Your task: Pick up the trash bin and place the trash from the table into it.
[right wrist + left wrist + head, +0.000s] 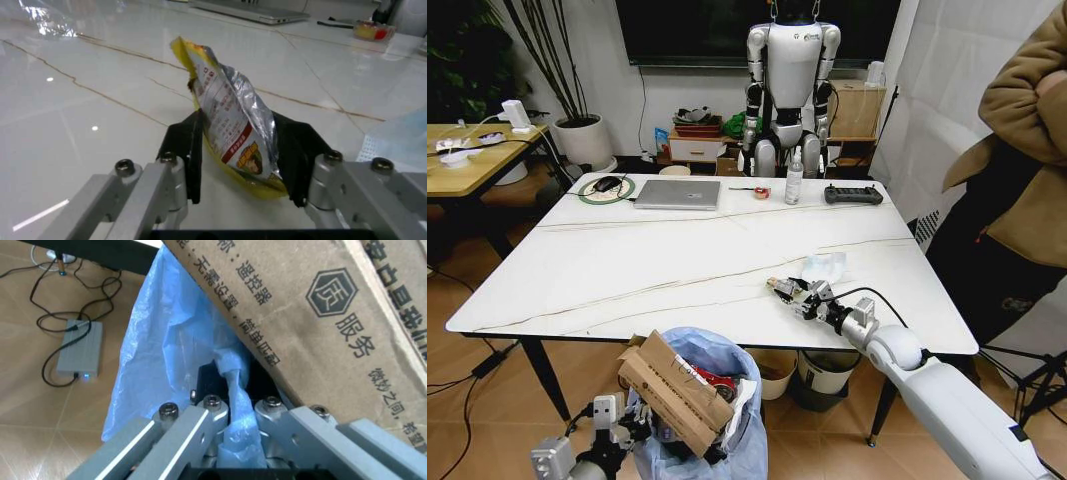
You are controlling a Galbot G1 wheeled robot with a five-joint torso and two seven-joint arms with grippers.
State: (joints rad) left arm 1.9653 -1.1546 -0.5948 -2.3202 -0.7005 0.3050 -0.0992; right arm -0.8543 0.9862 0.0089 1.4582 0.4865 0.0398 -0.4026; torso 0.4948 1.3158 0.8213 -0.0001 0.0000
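The trash bin [712, 425], lined with a pale-blue bag [167, 355], hangs below the table's near edge. My left gripper [627, 428] is shut on its bag-covered rim [233, 415]. A brown cardboard piece [672, 392] [320, 305] sticks out of the bin over red and white litter. On the white marble table [647, 270], my right gripper [784, 290] [240, 155] is closing on a yellow and silver printed wrapper [233, 110], upright on the tabletop. A pale-blue face mask [824, 267] [400, 140] lies right behind that gripper.
At the table's far edge lie a silver laptop [677, 193], a black remote controller [852, 195], a bottle [794, 178] and a mouse on a ring [607, 186]. A cream bin [774, 372] and a grey bin [827, 375] stand underneath. A person [1017, 170] stands at the right.
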